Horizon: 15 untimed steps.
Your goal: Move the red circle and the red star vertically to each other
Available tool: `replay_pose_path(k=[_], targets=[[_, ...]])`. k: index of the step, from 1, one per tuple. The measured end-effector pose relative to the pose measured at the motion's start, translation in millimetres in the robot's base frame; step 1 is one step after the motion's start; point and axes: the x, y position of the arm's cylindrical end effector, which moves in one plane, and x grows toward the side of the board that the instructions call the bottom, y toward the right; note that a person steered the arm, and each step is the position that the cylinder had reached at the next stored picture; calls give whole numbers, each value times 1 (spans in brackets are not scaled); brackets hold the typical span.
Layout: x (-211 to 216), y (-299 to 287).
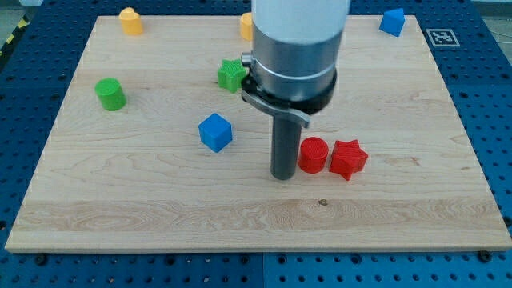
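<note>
Pale wooden board [120, 200] on blue perforated table [496, 96]. Dark rod, my tip [283, 178], no fingers to open or close, just left of red round cylinder block [314, 155]. Red star block [348, 158] touching cylinder's right side, side by side. Elsewhere: blue cube [215, 132], green star [231, 75], green cylinder [110, 94], yellow block [130, 21], orange block [246, 26] partly hidden, blue block [392, 22].

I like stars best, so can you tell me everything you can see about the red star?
The red star is a small chunky block, bright red all over, with a smooth plastic look and short rounded points. It lies flat on the wooden board, towards the view's lower right. Its left side sits right against the red circle, seemingly touching. My tip is further left, beside the circle, not touching the star.
</note>
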Motion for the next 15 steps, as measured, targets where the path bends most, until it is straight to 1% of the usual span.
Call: replay_pose_path(k=[1,2,3,6,7,8,9,10,11,13,14,15], targets=[[5,28],[-6,45],[-20,46],[-25,46],[-30,59],[-30,87],[-27,73],[-17,31],[-31,25],[-63,35],[-64,1],[-79,-9]])
